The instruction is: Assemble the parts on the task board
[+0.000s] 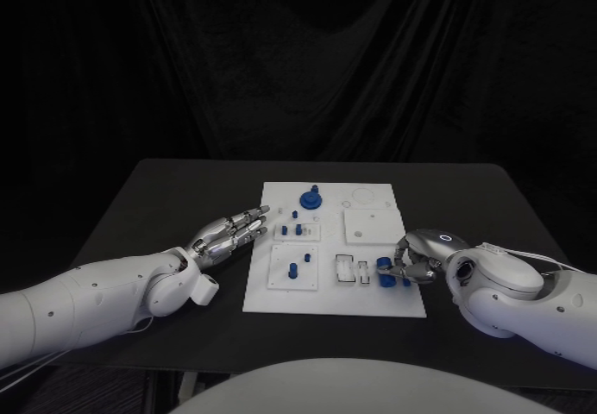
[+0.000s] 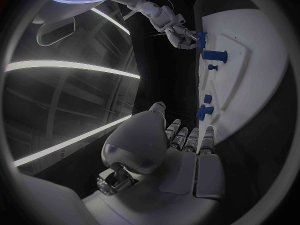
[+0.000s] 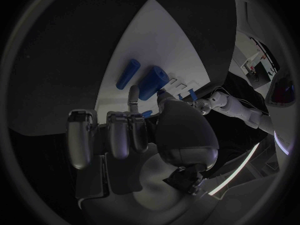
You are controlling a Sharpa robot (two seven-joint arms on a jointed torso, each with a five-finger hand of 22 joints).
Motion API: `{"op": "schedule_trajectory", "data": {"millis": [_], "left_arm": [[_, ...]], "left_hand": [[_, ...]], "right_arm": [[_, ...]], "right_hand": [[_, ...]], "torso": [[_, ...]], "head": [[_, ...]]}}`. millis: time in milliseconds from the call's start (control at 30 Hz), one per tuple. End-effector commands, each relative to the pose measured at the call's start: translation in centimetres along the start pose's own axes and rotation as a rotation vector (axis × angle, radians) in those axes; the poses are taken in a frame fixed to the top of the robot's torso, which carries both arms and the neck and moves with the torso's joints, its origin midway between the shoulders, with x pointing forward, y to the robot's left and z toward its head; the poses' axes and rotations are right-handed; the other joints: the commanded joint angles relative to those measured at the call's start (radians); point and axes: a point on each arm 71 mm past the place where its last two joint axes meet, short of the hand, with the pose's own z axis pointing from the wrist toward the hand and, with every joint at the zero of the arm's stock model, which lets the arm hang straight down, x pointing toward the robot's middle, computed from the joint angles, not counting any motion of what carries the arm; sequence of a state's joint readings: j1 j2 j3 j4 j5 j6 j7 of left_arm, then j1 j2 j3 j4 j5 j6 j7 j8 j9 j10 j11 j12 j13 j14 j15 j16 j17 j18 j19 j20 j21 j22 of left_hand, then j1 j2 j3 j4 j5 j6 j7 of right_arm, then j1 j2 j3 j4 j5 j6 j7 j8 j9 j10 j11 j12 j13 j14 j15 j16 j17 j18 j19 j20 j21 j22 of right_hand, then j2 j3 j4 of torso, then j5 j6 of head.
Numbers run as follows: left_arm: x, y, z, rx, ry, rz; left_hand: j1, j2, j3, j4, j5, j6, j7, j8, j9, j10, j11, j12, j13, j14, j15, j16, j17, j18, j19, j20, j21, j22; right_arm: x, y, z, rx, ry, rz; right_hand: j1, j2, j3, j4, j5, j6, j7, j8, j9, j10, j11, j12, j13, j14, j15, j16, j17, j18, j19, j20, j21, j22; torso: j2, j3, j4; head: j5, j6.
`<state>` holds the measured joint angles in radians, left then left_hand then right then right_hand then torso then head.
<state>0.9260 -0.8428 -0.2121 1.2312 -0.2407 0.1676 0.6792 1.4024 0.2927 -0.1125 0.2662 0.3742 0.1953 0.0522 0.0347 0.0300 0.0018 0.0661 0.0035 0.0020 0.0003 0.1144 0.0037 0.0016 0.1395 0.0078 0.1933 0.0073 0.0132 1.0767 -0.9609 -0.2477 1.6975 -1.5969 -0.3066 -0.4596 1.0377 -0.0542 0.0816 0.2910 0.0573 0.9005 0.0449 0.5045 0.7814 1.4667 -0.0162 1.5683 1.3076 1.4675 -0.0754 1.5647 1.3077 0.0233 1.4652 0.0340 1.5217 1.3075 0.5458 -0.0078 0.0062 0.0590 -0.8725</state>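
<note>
We read this as a placing or picking step at the near right corner of the task board (image 1: 334,302), the white plate in the middle of the black worktop (image 1: 149,207). Our right hand (image 1: 414,261) sits over that corner with its fingers curled down among the blue parts there. In the right wrist view a fingertip and thumb meet at the end of a short blue cylinder (image 3: 152,83), with a slimmer blue peg (image 3: 127,73) lying just beside it on the white plate. We judge the hand to be pinching the cylinder, though the contact is small and partly hidden, so we cannot tell for certain.

Our left hand (image 1: 229,234) hovers just off the board's left edge, fingers straight and close together, holding nothing. We take that as a parked pose, kept near but out of the right hand's way.

Other blue parts already stand in the board's recesses: a round knob piece (image 1: 311,199) at the far side and small pegs (image 1: 293,269) nearer us. Much of the assembly looks unfinished.
</note>
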Motion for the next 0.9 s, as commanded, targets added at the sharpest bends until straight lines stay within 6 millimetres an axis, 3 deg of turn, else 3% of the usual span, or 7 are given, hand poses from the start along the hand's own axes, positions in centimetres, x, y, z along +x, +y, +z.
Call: {"op": "schedule_trajectory", "data": {"millis": [33, 300, 467, 667, 733, 767, 900], "left_arm": [[0.2, -1.1, -0.2, 0.181, 0.006, -0.019], [0.3, -0.6, -0.5, 0.168, 0.003, -0.024], [0.3, -0.3, -0.7, 0.161, 0.002, -0.028], [0.3, -0.1, -0.8, 0.156, 0.001, -0.030], [0.3, -0.1, -0.8, 0.155, 0.001, -0.030], [0.3, -0.1, -0.8, 0.155, 0.001, -0.030], [0.3, 0.0, -0.8, 0.154, 0.001, -0.031]], "left_hand": [[0.004, -0.001, 0.006, 0.000, 0.000, -0.001, 0.009, 0.005, 0.001, 0.002, 0.000, -0.002, -0.001, 0.000, 0.006, -0.004, -0.002, 0.010, -0.002, 0.007, -0.003, -0.001], [0.005, -0.001, 0.008, 0.000, 0.001, 0.001, 0.014, 0.005, 0.001, 0.003, 0.002, -0.002, 0.000, 0.000, 0.006, -0.004, -0.002, 0.011, -0.001, 0.008, -0.002, 0.000], [0.005, -0.001, 0.009, 0.000, 0.002, 0.001, 0.016, 0.005, 0.001, 0.003, 0.002, -0.002, 0.000, 0.000, 0.005, -0.004, -0.002, 0.012, -0.001, 0.008, -0.002, 0.000], [0.006, -0.001, 0.012, -0.001, 0.003, 0.001, 0.019, 0.006, 0.001, 0.004, 0.005, -0.001, 0.000, 0.000, 0.005, -0.004, -0.002, 0.012, -0.001, 0.008, -0.002, 0.000], [0.006, -0.001, 0.012, -0.001, 0.003, 0.001, 0.019, 0.006, 0.001, 0.004, 0.005, -0.001, 0.000, 0.000, 0.005, -0.004, -0.002, 0.012, -0.001, 0.008, -0.002, 0.000], [0.006, -0.001, 0.012, -0.001, 0.003, 0.001, 0.019, 0.006, 0.001, 0.004, 0.005, -0.001, 0.000, 0.000, 0.005, -0.004, -0.002, 0.012, -0.001, 0.008, -0.002, 0.000], [0.007, -0.001, 0.014, -0.002, 0.004, 0.001, 0.021, 0.006, 0.001, 0.005, 0.007, -0.001, 0.001, 0.000, 0.005, -0.004, -0.002, 0.013, -0.001, 0.008, -0.002, 0.000]], "right_arm": [[0.4, -0.1, 0.2, 0.015, 0.010, -0.018], [1.0, 0.3, 0.8, 0.004, 0.024, -0.024], [1.4, 0.6, 1.2, -0.003, 0.035, -0.028], [1.9, 0.9, 1.4, 0.001, 0.061, -0.040], [2.0, 1.0, 1.4, 0.005, 0.071, -0.045], [2.0, 1.0, 1.5, 0.007, 0.075, -0.047], [2.1, 0.9, 1.5, 0.022, 0.091, -0.045]], "right_hand": [[-0.019, 0.000, 0.000, 0.002, -0.008, 0.009, -0.002, 0.006, 0.006, 0.104, -0.009, 0.002, 0.263, 0.103, -0.010, 0.005, 0.262, -0.011, 0.086, -0.008, 0.002, 0.247], [-0.058, -0.004, -0.014, 0.002, -0.010, 0.015, -0.007, 0.007, 0.018, 0.104, -0.014, 0.002, 0.263, 0.103, -0.015, 0.005, 0.260, -0.010, 0.085, -0.013, 0.001, 0.246], [-0.011, 0.017, 0.000, -0.014, 0.002, 0.008, -0.006, -0.005, 0.025, 0.104, -0.013, 0.002, 0.263, 0.102, -0.014, 0.003, 0.257, -0.010, 0.084, -0.014, 0.000, 0.246], [0.019, 0.019, -0.001, -0.016, 0.079, 0.003, 0.000, -0.032, 0.027, 0.104, -0.009, 0.002, 0.263, 0.102, -0.010, 0.002, 0.256, -0.010, 0.083, -0.010, 0.001, 0.246], [0.033, 0.017, -0.002, -0.020, 0.126, 0.003, 0.002, -0.047, 0.027, 0.104, -0.007, 0.002, 0.263, 0.101, -0.009, 0.002, 0.255, -0.010, 0.082, -0.008, 0.000, 0.245], [0.033, 0.017, -0.002, -0.020, 0.126, 0.003, 0.002, -0.047, 0.027, 0.104, -0.007, 0.002, 0.263, 0.101, -0.009, 0.002, 0.255, -0.010, 0.082, -0.008, 0.000, 0.245], [0.066, 0.011, 0.004, -0.039, 0.210, -0.005, 0.008, -0.073, 0.027, 0.104, -0.002, 0.002, 0.263, 0.101, -0.005, 0.000, 0.251, -0.009, 0.081, -0.005, -0.002, 0.245]], "torso": [[-0.001, -0.0003, -0.0003], [-0.001, -0.0006, -0.0007], [-0.001, -0.0005, 0.0006], [-0.001, -0.0012, 0.0010], [-0.001, -0.0013, 0.0009], [-0.001, -0.0012, 0.0005], [-0.001, -0.0009, 0.0001]], "head": [[0.000, 0.000], [-0.001, 0.000], [-0.001, 0.000], [0.000, 0.000], [0.001, 0.000], [0.001, 0.000], [0.002, 0.000]]}}
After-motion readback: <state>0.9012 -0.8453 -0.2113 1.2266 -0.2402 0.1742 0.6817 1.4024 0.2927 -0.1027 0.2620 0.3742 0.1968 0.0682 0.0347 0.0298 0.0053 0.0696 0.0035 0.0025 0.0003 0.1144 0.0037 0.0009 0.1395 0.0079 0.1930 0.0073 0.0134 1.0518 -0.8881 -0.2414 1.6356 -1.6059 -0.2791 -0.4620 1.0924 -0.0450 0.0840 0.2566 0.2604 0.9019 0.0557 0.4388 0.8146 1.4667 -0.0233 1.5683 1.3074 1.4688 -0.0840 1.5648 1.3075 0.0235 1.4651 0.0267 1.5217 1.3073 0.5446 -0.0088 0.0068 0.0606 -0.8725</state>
